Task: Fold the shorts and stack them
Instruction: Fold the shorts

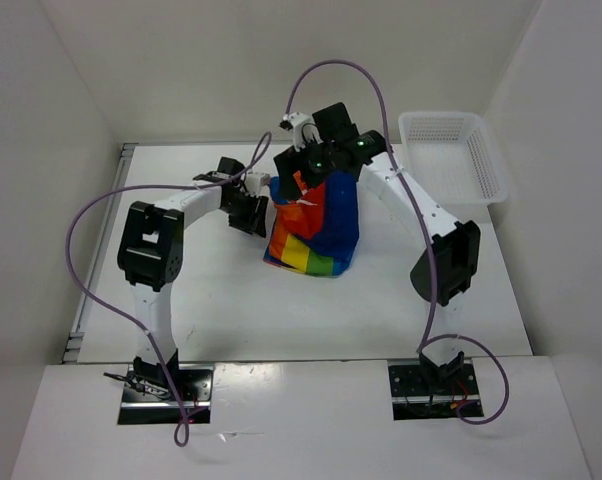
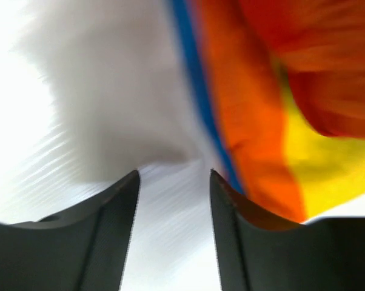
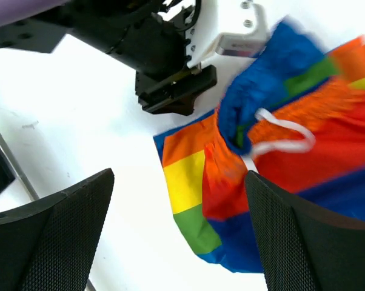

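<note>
On white table (image 1: 221,300), shorts (image 1: 316,225) lie bunched, unfolded; my left tool (image 2: 174,176) and right tool (image 3: 179,174) gape empty; next, I should grasp and spread them.

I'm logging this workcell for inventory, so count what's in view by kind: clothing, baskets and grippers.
Shorts: 1
White mesh basket: 1
Grippers: 2 (left gripper, right gripper)
Total: 4

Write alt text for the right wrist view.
The rainbow-striped shorts lie bunched on the white table, white drawstring showing. The right pincer hangs open above them; the left pincer sits beside their blue edge.
</note>
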